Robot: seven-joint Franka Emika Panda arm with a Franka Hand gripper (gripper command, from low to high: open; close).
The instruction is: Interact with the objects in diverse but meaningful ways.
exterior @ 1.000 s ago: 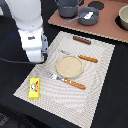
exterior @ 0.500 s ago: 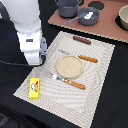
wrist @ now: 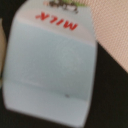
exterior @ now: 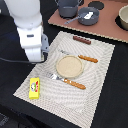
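Pale blue block [wrist: 50, 65], red "MILK" lettering, fills the wrist view right under the camera; not held: no fingers show, but the claw is open. In the exterior view the arm hides it, above the placemat's [exterior: 100, 75] left edge.

Risk: nudged here, it could tip off the mat edge.

Open mat lies between yellow box [exterior: 34, 88] and fork [exterior: 67, 81].

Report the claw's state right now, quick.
Claw: open. The arm's body hides it in the exterior view, and the wrist view shows only a pale blue block marked MILK up close, no fingers visible.
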